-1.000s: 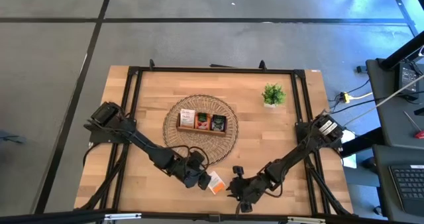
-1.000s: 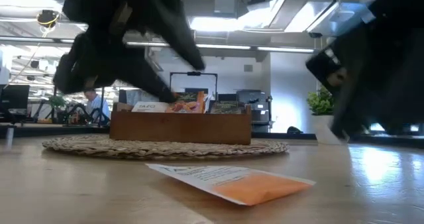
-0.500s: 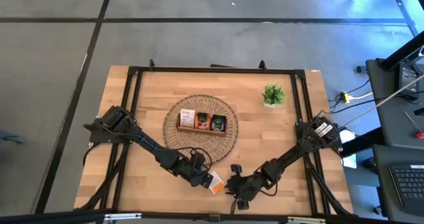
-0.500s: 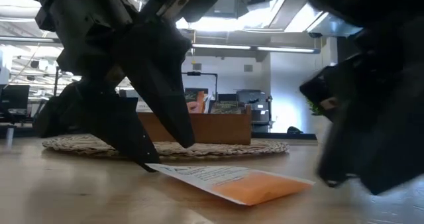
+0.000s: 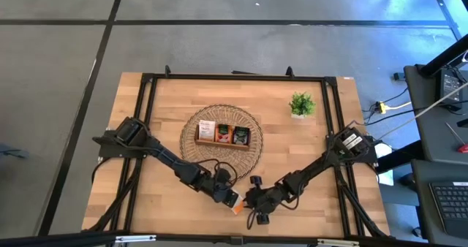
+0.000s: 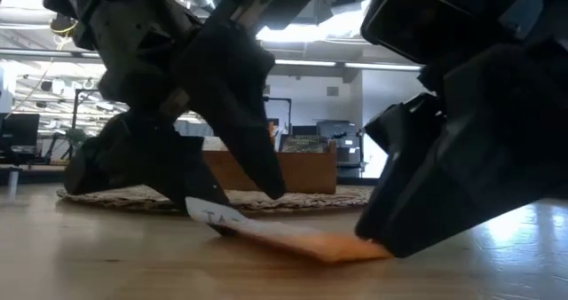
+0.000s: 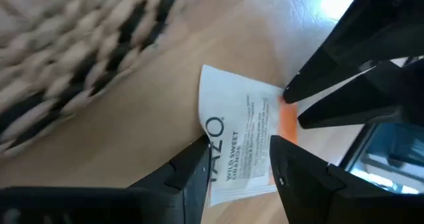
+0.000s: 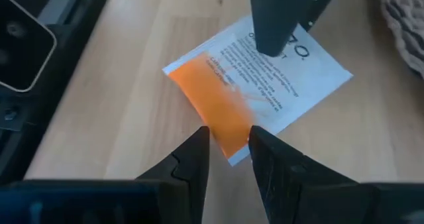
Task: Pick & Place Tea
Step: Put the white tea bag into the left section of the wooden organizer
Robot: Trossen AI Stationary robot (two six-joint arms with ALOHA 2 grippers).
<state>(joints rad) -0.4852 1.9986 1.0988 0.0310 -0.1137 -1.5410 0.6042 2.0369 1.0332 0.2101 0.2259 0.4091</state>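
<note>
One tea sachet (image 5: 236,202), white at one end and orange at the other, lies near the table's near edge between my two grippers. My left gripper (image 7: 240,164) is open and pointing down, with a finger on each side of the sachet's white printed end. My right gripper (image 8: 228,154) is open by a narrow gap, and the sachet's orange corner lies between its fingertips. In the low view the white end (image 6: 213,217) sits slightly higher than the orange end (image 6: 342,245). More sachets (image 5: 222,133) stand in the wooden tray. My left gripper comes from above with its fingers along both side edges of the white end (image 7: 228,151). One fingertip (image 6: 191,201) meets that end's edge. The sachet's face still shows flat between the fingers, not pinched. My right gripper comes slanting down from the table's right. Its fingertips (image 6: 377,240) meet the sachet's orange end (image 8: 222,121), which rests on the table. Whether they press or only touch, I cannot tell.
The wooden three-compartment tray (image 5: 198,140) sits on a round woven mat (image 5: 252,159) at the table's middle, behind the grippers. A small potted plant (image 5: 301,104) stands toward the far right. Bare wood lies to the left and right of the grippers along the near edge.
My left gripper came down onto the sachet's white end and shifted slightly toward the table's right. My right gripper moved toward the table's left and down until it reached the orange end. The white end now sits a little higher than before.
</note>
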